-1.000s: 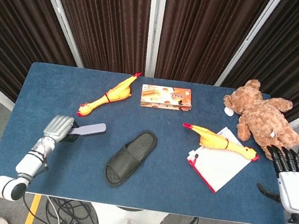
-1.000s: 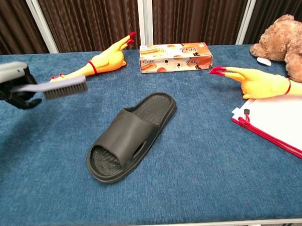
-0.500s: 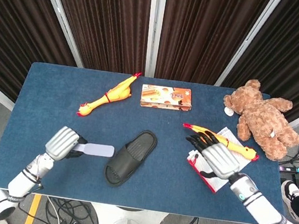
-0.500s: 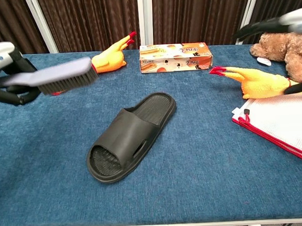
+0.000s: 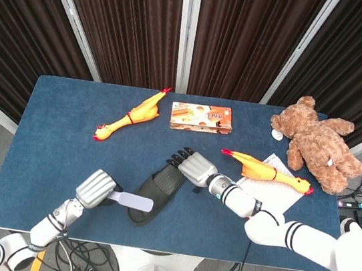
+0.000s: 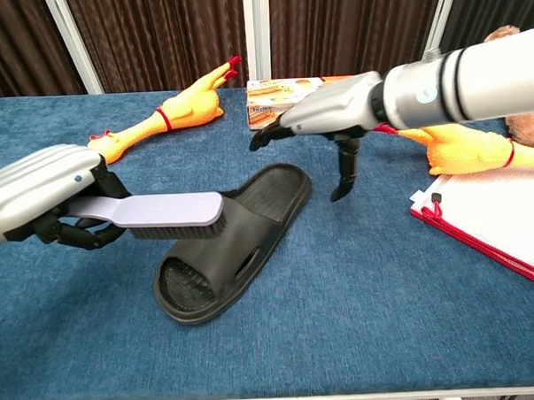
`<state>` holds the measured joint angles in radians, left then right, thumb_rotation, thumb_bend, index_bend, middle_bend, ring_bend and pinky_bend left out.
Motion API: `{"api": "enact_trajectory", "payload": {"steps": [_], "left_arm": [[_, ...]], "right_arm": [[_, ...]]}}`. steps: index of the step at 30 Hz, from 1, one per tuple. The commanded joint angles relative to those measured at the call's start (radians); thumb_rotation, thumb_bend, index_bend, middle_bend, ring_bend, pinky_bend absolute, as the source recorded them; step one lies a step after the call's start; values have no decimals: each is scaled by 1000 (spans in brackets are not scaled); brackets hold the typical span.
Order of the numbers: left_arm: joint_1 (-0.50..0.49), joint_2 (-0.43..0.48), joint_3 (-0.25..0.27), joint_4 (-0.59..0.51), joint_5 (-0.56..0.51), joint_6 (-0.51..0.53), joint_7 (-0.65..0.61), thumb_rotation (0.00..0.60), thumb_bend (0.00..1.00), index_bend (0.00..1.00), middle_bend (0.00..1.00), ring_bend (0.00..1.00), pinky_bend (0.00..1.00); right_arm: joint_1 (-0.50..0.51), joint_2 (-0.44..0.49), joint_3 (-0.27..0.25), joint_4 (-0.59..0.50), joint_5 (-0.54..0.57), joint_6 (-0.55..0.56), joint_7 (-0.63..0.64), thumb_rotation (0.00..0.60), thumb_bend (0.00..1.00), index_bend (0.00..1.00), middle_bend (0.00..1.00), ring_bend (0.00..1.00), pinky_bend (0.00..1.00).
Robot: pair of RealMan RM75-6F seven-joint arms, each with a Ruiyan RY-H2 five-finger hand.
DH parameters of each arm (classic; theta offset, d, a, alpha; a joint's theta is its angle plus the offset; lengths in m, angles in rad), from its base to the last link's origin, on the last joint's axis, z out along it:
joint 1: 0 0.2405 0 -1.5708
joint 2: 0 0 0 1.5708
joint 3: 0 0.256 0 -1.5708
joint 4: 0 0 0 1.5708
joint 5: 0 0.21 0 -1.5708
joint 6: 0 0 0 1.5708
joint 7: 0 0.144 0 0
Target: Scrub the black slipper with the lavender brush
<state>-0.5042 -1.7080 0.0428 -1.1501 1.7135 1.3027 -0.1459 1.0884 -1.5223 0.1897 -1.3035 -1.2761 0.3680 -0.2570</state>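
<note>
The black slipper [image 5: 160, 190] [image 6: 242, 236] lies mid-table, toe end nearest me. My left hand [image 5: 95, 189] [image 6: 45, 194] grips the handle of the lavender brush [image 5: 129, 201] [image 6: 161, 212], whose bristle head hovers at the slipper's left edge over the strap. My right hand [image 5: 191, 166] [image 6: 330, 113] hangs over the slipper's heel end with fingers spread and pointing left, thumb down, holding nothing. Whether its fingertips touch the slipper is unclear.
A yellow rubber chicken [image 5: 132, 116] lies back left, another one [image 5: 267, 172] rests on the red-edged white pouch [image 5: 268, 196] at right. An orange box [image 5: 201, 118] sits at the back centre, a teddy bear [image 5: 316, 142] at the back right.
My left hand carried the brush right, up to the slipper. My right hand swept in from the right edge, across the pouch, to above the slipper's heel.
</note>
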Motion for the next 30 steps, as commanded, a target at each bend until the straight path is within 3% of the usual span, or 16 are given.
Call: {"api": "enact_trajectory", "payload": {"steps": [1,8,10,13,17,24,30], "left_arm": [[-4,-29,-12,28,-6,7,-12,600,547,1000,1000,989,1000],[-19,-96,-44,115,-19,24,-21,600,547,1000,1000,984,1000],[-26,-124,-49,160,-22,23,-18,600,547,1000,1000,983,1000],[-34,-167,-51,237,-23,22,-37,600,548,1000,1000,983,1000],[-35,-214,-41,337,-22,28,-74,600,547,1000,1000,981,1000],[-28,-287,-33,472,-23,65,-120,600,547,1000,1000,981,1000],[-20,-300,25,518,14,67,-132,600,547,1000,1000,981,1000]], "right_arm": [[50,-65,-29,71,59,-34,-48,600,49,0,43,0,3],[120,-154,-65,175,119,-27,-103,600,49,35,98,0,2],[126,-169,-72,185,126,-7,-111,600,50,134,162,15,28],[131,-182,-83,197,131,12,-120,600,77,337,308,132,157],[140,-188,-93,201,138,20,-124,600,91,445,357,161,211],[145,-185,-106,198,153,34,-119,600,92,468,363,162,222],[151,-183,-108,198,169,42,-112,600,92,467,363,162,229]]}}
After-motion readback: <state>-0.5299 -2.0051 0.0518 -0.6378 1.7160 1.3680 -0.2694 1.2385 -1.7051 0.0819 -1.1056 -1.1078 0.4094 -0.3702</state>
